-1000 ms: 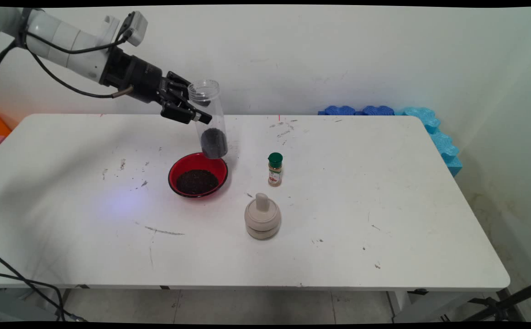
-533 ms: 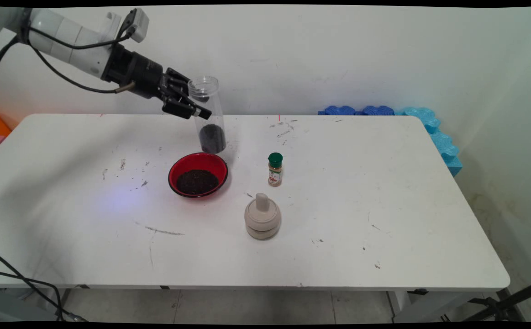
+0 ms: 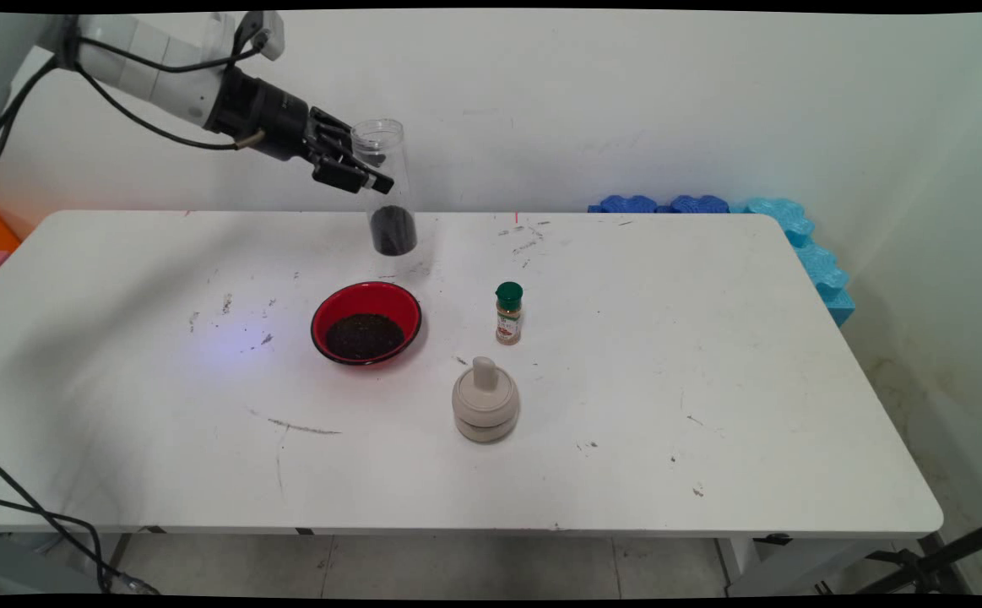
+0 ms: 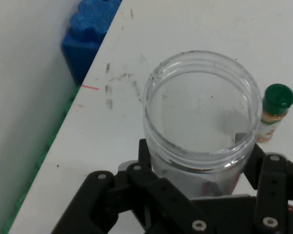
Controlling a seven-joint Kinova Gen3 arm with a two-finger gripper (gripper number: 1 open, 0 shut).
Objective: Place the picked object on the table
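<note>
Farther back than a second ago, the gripper (image 3: 364,173) is carrying the clear jar (image 3: 387,190) level and farther from the red bowl (image 3: 366,322), jaws clamped on its upper part. Its grip is partly hiding the jar's left side; in the hand view the linkage is cutting off the jar's base (image 4: 201,122). Dark grains are sitting at the jar's bottom. To the right, the spice bottle (image 3: 508,312) and lidded pot (image 3: 485,401) are standing apart, leaving open table (image 3: 710,380) toward the right edge.
</note>
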